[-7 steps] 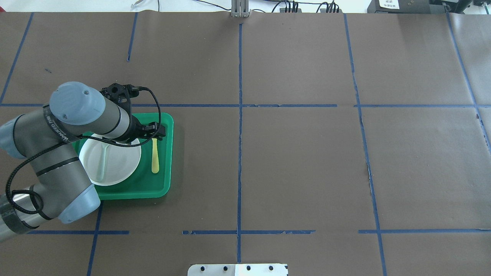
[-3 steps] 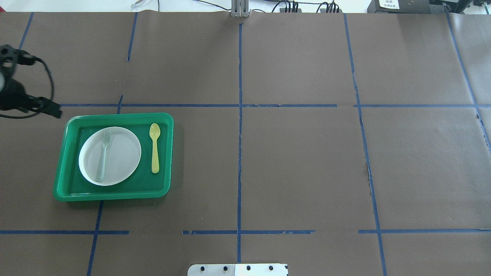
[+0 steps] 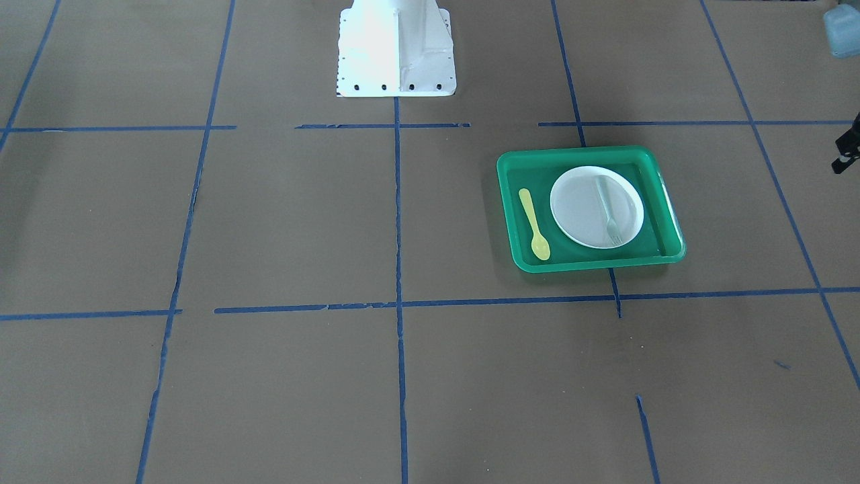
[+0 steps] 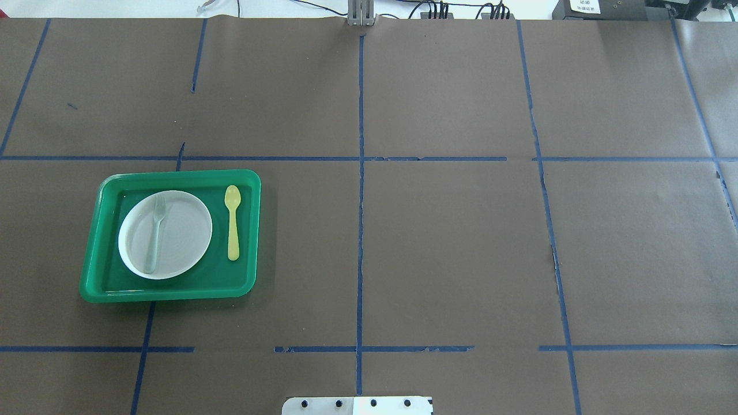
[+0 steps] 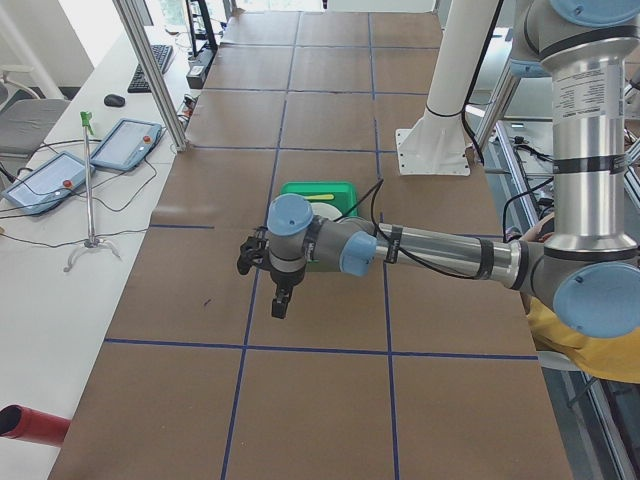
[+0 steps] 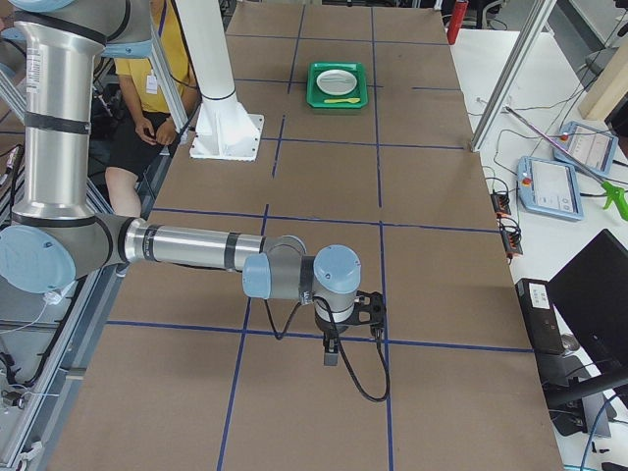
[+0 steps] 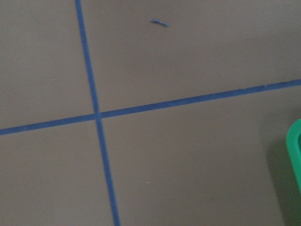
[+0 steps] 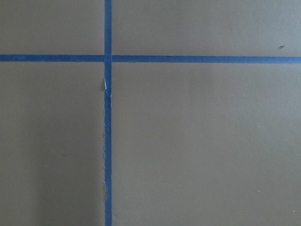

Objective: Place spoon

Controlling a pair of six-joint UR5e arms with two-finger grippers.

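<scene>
Since the earlier overhead frames, the left arm has withdrawn from above the green tray (image 4: 173,291) and has left that view entirely; the spoon (image 4: 232,222) has not shifted. You will find the spoon lying flat on the tray floor, just right of the white plate (image 4: 184,242) and apart from it, with the bowl toward the far side. It runs roughly parallel to the grey-green fork (image 4: 154,236) resting on the plate. Nothing touches the spoon, so judge the placement as complete; the arm probably stands off to avoid disturbing it. The left gripper (image 5: 281,306) hangs over bare bench to the left of the tray. You cannot tell whether its fingers are apart or together. The right gripper (image 6: 332,355) hangs over bare paper well away at the bench's right end, and you cannot tell its state either. The bench (image 4: 450,242) is covered in brown paper, gridded with blue tape (image 4: 360,230). Beyond it stand a white pedestal (image 3: 395,50), a side desk with tablets (image 5: 125,143), and a seated operator in yellow (image 6: 147,88).
</scene>
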